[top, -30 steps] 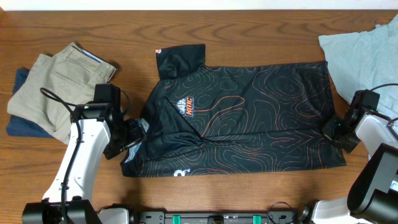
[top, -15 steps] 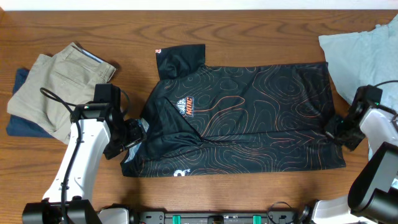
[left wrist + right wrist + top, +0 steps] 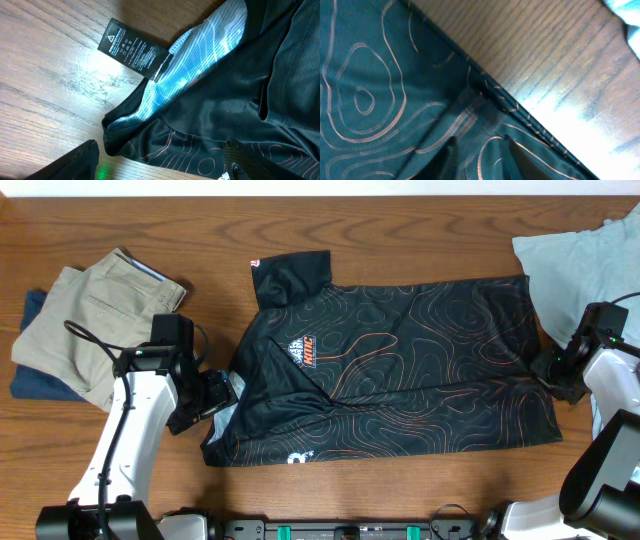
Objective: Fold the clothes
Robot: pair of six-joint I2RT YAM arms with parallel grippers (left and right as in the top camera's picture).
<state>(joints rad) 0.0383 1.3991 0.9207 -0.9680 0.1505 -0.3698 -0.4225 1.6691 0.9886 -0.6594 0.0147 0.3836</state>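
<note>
At the right edge of the black jersey point(image 3: 400, 370), the right gripper point(image 3: 553, 370) is letting go of the fabric. Opposite, the left gripper point(image 3: 218, 393) sits with fingers spread, released, near the jersey's care label point(image 3: 132, 47).

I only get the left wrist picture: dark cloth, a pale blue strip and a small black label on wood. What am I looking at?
Observer: One edge of a black jersey spread flat on a table. From above, an orange chest logo shows.
Operator: Is anything else lying there?
Observer: Yes. Folded khaki trousers lie on the other side of that arm from the jersey, on top of a dark blue cloth.
Operator: What is the other arm doing?
Observer: The right gripper is at the jersey's opposite edge, and its own camera shows the cloth puckered at its tips, but it is opening to let go of it.
</note>
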